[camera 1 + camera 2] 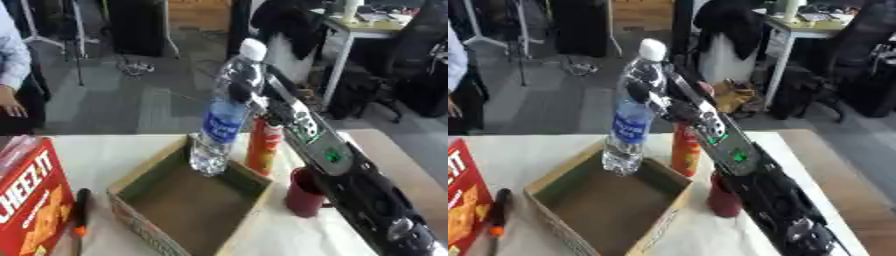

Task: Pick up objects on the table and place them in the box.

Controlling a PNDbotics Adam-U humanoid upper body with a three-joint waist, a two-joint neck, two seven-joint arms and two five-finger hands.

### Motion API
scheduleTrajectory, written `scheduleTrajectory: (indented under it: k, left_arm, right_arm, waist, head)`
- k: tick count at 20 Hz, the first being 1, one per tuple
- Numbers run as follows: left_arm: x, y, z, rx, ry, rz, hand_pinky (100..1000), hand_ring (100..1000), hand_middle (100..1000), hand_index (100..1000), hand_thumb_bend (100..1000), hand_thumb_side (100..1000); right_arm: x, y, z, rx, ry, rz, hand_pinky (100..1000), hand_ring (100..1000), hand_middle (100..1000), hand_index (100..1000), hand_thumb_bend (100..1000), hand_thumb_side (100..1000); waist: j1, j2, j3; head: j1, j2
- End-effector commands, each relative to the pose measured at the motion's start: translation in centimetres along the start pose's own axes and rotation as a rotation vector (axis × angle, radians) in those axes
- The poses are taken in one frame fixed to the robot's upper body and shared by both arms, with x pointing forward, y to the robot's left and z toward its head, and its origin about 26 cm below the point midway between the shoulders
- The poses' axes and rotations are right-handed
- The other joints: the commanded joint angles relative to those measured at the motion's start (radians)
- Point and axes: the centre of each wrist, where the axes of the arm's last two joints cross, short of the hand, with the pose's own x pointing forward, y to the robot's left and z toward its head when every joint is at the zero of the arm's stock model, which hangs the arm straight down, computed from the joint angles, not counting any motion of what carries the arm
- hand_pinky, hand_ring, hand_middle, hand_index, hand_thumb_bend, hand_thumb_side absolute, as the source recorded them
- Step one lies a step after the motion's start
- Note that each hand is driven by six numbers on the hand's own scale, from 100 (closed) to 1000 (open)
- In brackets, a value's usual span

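Observation:
A clear water bottle with a white cap and blue label hangs tilted over the far edge of the open cardboard box. My right hand is shut on its upper part, the arm reaching in from the lower right. The bottle's base sits just above the box's far rim. An orange-red tube can stands upright behind the box, right of the bottle. A dark red cup stands beside the box's right side, partly hidden by my arm. My left hand is out of sight.
A red Cheez-It box stands at the left edge. A black pen-like tool with an orange tip lies between it and the cardboard box. A person's sleeve and hand show at the far left, off the table.

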Motion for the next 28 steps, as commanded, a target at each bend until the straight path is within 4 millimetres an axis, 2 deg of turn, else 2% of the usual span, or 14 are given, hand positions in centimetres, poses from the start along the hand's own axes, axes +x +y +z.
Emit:
scheduleTrajectory:
  k: [1,5,6,7,8,11,12,13,14,17,18,20,28]
  left_arm:
    - [0.5,0.1,-0.7,0.002,-0.038,0.005,1000,954,873,849,100,978]
    - [0.6,0.1,-0.8,0.005,-0.040,0.009,1000,954,873,850,100,978]
    - [0.6,0.0,-0.8,0.005,-0.041,0.010,1000,952,873,850,100,978]
    - [0.6,0.0,-0.8,0.005,-0.041,0.011,1000,952,873,850,100,978]
    - [0.6,0.0,-0.8,0.006,-0.040,0.011,1000,948,873,850,100,979]
    - [0.6,0.0,-0.8,0.009,-0.040,0.012,1000,948,873,850,100,979]
    - [0.6,0.0,-0.8,0.009,-0.040,0.011,1000,947,873,850,100,979]
    - [0.6,0.1,-0.8,0.010,-0.040,0.011,1000,947,873,850,100,979]
    - [0.6,0.1,-0.8,0.010,-0.041,0.011,1000,947,873,850,100,980]
    - [0.6,0.0,-0.8,0.012,-0.041,0.011,1000,947,873,850,100,980]
    - [0.6,0.0,-0.9,0.013,-0.041,0.011,1000,947,873,850,100,980]
    - [0.6,0.1,-0.9,0.013,-0.041,0.010,1000,947,873,850,100,980]
    - [0.6,0.0,-0.8,0.010,-0.038,0.012,1000,947,874,850,100,980]
  right_arm:
    - [0.0,-0.5,-0.4,0.034,-0.032,0.059,100,352,229,519,459,741]
    - [-0.4,0.3,-0.3,0.063,-0.042,0.059,108,390,238,515,467,764]
    - [-0.4,0.6,-0.4,0.075,-0.050,0.058,227,509,302,552,596,879]
    - [-0.4,0.8,-0.4,0.092,-0.059,0.059,227,509,302,552,596,879]
    - [-0.3,1.0,-0.4,0.111,-0.068,0.062,426,648,422,651,607,1000]
    - [-0.2,1.3,-0.5,0.180,-0.097,0.079,446,663,436,661,602,1000]
    - [-0.2,1.4,-0.5,0.203,-0.105,0.085,558,749,544,735,566,1000]
    - [-0.1,1.5,-0.5,0.236,-0.114,0.094,558,749,544,735,566,1000]
    - [-0.1,1.8,-0.5,0.277,-0.125,0.096,692,851,721,859,542,1000]
    - [0.1,1.8,-0.6,0.389,-0.147,0.116,722,878,767,892,542,1000]
    - [0.0,1.7,-0.5,0.401,-0.149,0.115,751,903,802,923,535,1000]
    - [0.0,1.5,-0.5,0.408,-0.151,0.106,768,919,817,936,534,1000]
    - [0.3,1.0,-0.7,0.402,-0.159,0.076,767,917,815,928,536,1000]
  waist:
    - [0.002,-0.016,0.002]
    - [0.002,-0.015,0.002]
    - [0.002,-0.016,0.002]
    - [0.002,-0.016,0.002]
    - [0.001,-0.016,0.002]
    - [0.000,-0.017,0.001]
    - [0.000,-0.018,0.001]
    - [0.000,-0.018,0.001]
    - [-0.001,-0.018,0.001]
    - [-0.002,-0.020,-0.001]
    - [-0.001,-0.020,-0.002]
    - [0.000,-0.020,-0.004]
    - [0.004,-0.019,-0.012]
  head:
    - [-0.009,-0.012]
    - [-0.007,-0.010]
    - [-0.007,-0.009]
    - [-0.007,-0.009]
    - [-0.006,-0.009]
    - [-0.002,-0.008]
    - [-0.001,-0.007]
    - [0.000,-0.005]
    - [0.001,-0.002]
    - [0.005,0.003]
    - [0.007,0.004]
    - [0.009,0.004]
    - [0.009,0.003]
